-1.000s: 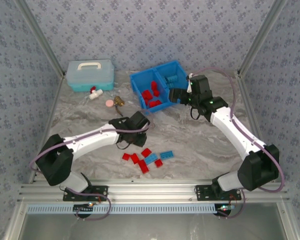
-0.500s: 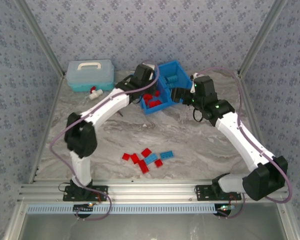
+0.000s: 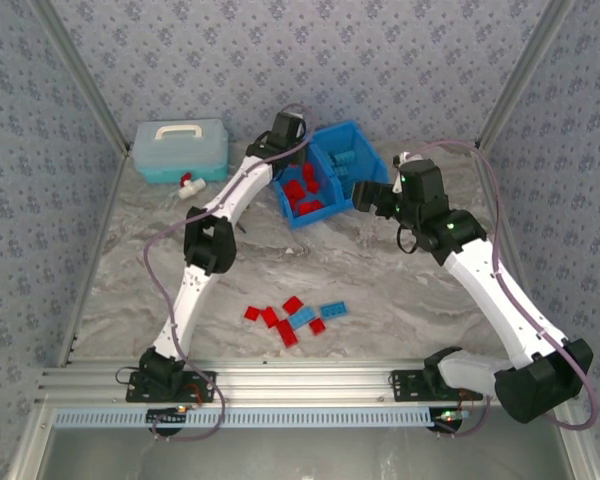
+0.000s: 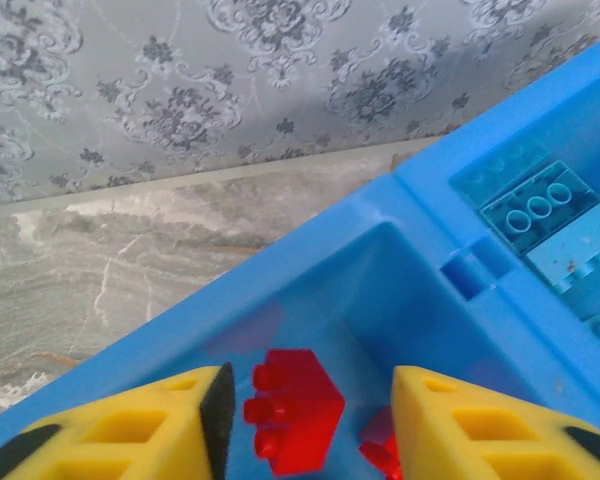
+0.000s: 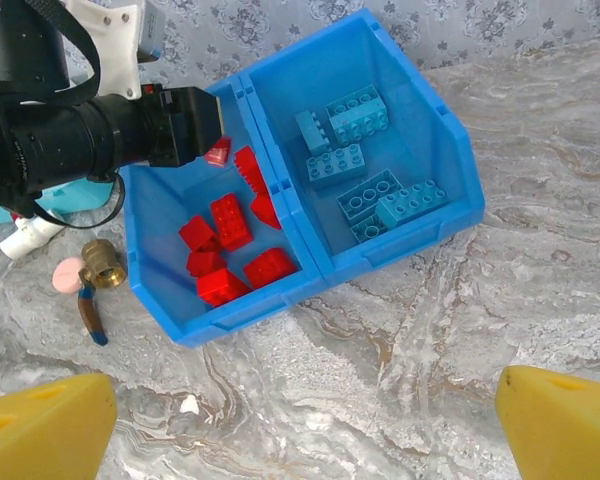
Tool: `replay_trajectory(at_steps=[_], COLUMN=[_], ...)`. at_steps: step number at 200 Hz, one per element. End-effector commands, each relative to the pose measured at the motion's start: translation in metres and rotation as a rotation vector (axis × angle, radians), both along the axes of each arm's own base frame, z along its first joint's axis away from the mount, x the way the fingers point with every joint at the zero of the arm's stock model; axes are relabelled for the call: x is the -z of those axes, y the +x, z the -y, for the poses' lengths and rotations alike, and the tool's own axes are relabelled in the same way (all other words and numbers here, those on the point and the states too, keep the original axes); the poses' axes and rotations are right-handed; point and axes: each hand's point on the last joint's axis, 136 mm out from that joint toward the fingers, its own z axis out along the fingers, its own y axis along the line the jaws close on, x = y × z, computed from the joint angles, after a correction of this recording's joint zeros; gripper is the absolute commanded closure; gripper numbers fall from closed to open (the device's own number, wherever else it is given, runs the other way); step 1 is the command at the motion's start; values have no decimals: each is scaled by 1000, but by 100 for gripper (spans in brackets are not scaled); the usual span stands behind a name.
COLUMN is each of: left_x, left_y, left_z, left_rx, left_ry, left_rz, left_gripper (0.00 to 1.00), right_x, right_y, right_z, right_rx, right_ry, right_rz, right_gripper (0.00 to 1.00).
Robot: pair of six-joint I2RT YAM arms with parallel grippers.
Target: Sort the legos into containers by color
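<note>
Mostly sorted into the bin (image 3: 342,128), a handful of legos (image 3: 292,318) remain lower centre on the table (image 3: 410,290); left pincer (image 4: 310,400) released above red legos (image 5: 225,220), right pincer (image 3: 365,193) wide open.

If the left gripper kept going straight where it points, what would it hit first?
Likely the red brick ahead between the left gripper's open jaws, inside the bin; depth is unclear.

Both right fingers (image 5: 40,430) run off the wrist view's bottom corners.

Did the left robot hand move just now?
Yes. The left gripper went from beside the loose legos up to the blue bin, over its red side.
</note>
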Motion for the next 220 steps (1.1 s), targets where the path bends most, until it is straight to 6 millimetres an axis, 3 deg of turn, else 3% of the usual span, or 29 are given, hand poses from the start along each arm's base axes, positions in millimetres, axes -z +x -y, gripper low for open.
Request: replay_trajectory(at_steps=[1, 23, 38, 59, 72, 88, 110, 132, 154, 168, 183, 200, 220], left_x=[-41, -71, -96, -136, -146, -141, -112, -72, -35, -13, 14, 45, 72], left_y=[-12, -26, -47, -92, -125, -167, -230, -291, -343, -368, -389, -411, -433], left_z=[11, 15, 23, 27, 19, -2, -37, -74, -114, -128, -130, -114, -115], left_rx=[59, 88, 127, 171, 175, 148, 100, 48, -42, -73, -70, 15, 54], left_ry=[-34, -68, -88, -126, -152, -160, -76, 34, 67, 63, 11, -66, -27], left_rz=[28, 48, 64, 103, 103, 64, -6, -117, -267, -325, -400, -503, -571], left_gripper=[49, 48, 49, 49, 49, 49, 49, 49, 49, 49, 49, 48, 46], right_x=[-3, -3, -2, 2, 5, 6, 9, 16, 20, 24, 28, 30, 31], right_y=[-6, -3, -1, 2, 4, 7, 15, 24, 34, 39, 44, 45, 44], right_z=[8, 5, 2, 1, -1, -4, -12, -21, -33, -39, -44, -47, -48], right_rx=[24, 18, 12, 15, 16, 12, -8, -32, -60, -72, -81, -87, -93], right_ry=[-8, 8, 12, 10, 11, 20, 39, 52, 61, 65, 72, 73, 64], right_rz=[1, 5, 7, -1, -8, -7, -7, -13, -27, -36, -44, -56, -65], right_gripper=[0, 0, 0, 0, 0, 0, 0, 0, 0, 0, 0, 0, 0])
